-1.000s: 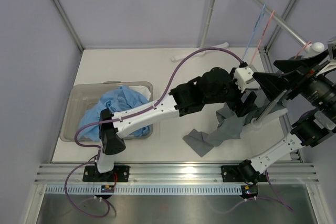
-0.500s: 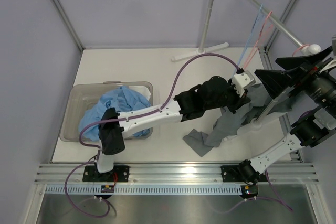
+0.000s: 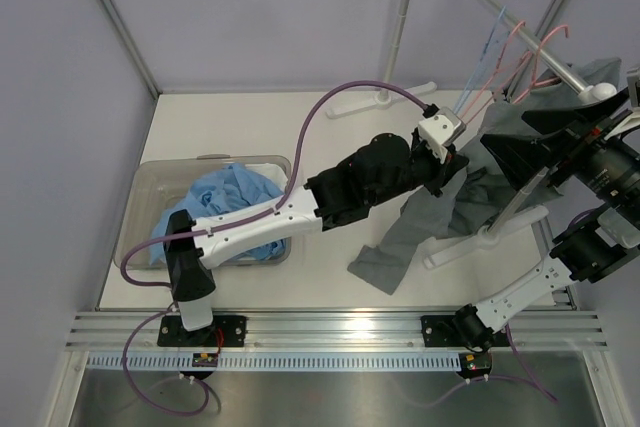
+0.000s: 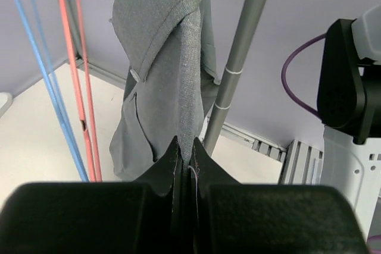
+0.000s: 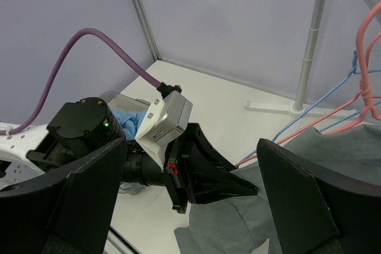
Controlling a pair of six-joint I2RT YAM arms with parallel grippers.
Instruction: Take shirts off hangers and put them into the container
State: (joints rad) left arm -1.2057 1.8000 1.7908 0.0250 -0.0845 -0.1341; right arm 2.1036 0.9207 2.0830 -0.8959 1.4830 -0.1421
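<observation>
Left wrist cam: left gripper [image 4: 186, 150] is clamped shut on the grey shirt [image 4: 169, 46] just ahead, presumably to yank it loose.

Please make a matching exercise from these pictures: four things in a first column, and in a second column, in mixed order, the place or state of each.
1 grey shirt
2 light blue shirt
3 left gripper
4 right gripper

A in the container
B open, holding nothing
C shut on the grey shirt
D hanging at the right, lower end on the table

Pairs: 1-D, 2-A, 3-C, 4-B
</observation>
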